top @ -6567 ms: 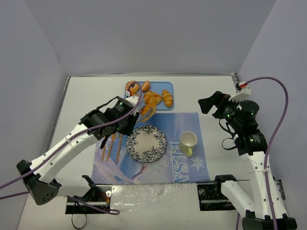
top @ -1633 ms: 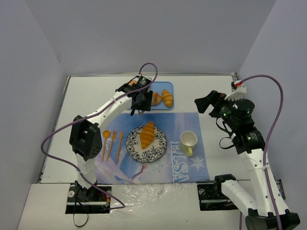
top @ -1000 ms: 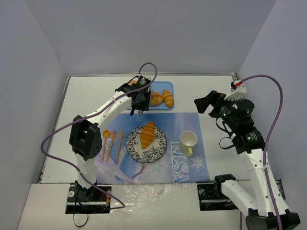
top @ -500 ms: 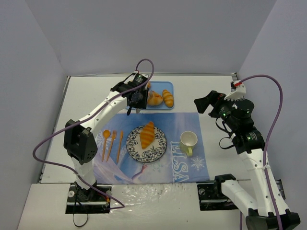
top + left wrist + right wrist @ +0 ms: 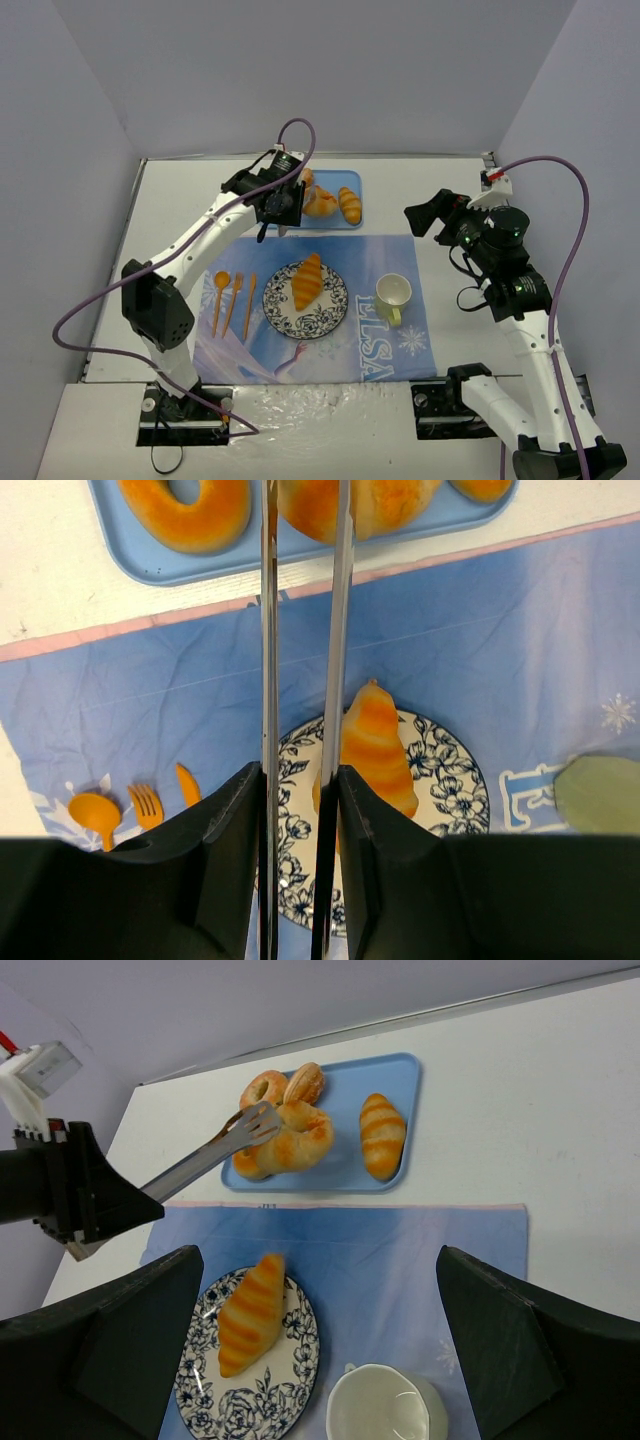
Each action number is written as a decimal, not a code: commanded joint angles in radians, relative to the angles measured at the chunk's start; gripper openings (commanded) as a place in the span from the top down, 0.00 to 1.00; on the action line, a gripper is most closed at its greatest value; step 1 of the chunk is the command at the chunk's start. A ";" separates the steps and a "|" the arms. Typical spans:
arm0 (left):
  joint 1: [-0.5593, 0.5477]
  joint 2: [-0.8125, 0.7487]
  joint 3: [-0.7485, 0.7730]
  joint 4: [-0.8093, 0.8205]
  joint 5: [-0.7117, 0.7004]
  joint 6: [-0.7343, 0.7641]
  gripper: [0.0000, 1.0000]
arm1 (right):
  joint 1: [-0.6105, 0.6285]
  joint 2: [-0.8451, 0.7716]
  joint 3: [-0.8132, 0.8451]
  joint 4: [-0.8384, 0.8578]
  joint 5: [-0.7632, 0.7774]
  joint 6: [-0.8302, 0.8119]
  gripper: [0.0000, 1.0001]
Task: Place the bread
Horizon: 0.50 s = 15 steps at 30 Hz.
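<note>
My left pincer (image 5: pixel 297 780) is clenched on tongs (image 5: pixel 268 630), whose tips reach the twisted bread roll (image 5: pixel 290 1140) on the blue tray (image 5: pixel 400 1070); I cannot tell if they bite. I judge it light, soft, crushable: pinch gently across its middle.

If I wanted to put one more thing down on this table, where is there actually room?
Bare mat lies between the blue tray and the cup. White table is bare right of the tray. Crowded: the tray, packed with breads under the tongs, and the mat's left side, where cutlery sits beside the plate holding a croissant.
</note>
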 commanded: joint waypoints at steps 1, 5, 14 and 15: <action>-0.028 -0.193 -0.016 0.003 -0.010 0.029 1.00 | 0.016 0.005 0.031 0.082 0.014 -0.004 0.00; -0.034 -0.286 -0.092 -0.016 0.015 0.035 1.00 | 0.018 0.009 0.032 0.083 0.019 -0.008 0.00; -0.046 -0.514 -0.243 -0.106 0.039 0.037 1.00 | 0.024 0.021 0.040 0.083 0.025 -0.009 0.00; -0.048 -0.542 -0.260 -0.121 0.043 0.034 1.00 | 0.026 0.022 0.040 0.083 0.025 -0.009 0.00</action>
